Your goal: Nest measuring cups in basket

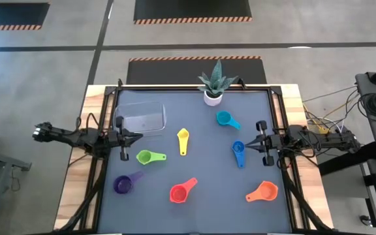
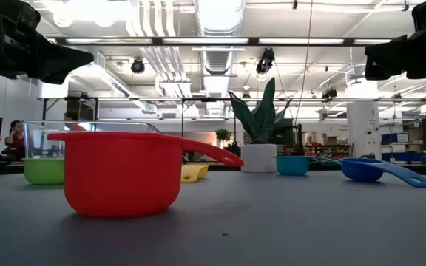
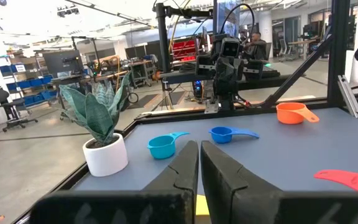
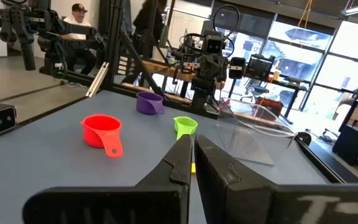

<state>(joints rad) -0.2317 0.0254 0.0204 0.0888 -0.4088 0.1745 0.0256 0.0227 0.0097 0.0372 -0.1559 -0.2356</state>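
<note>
The left tool hangs at the left edge of the bench, its fingers pressed together and holding nothing. It sits just in front of the clear basket, near that basket's front edge. The right tool waits at the right edge, its fingers likewise pressed together on nothing, close beside the blue measuring cup.

The basket stands at the back left of the bench, with no cup inside it. All seven cups lie loose on the dark surface, apart from one another. The teal cup is at the back, near the small white plant pot. The yellow cup lies near the middle, and the green cup is in front of the basket. The purple cup is at the front left, the red cup at the front centre, and the orange cup at the front right.
</note>
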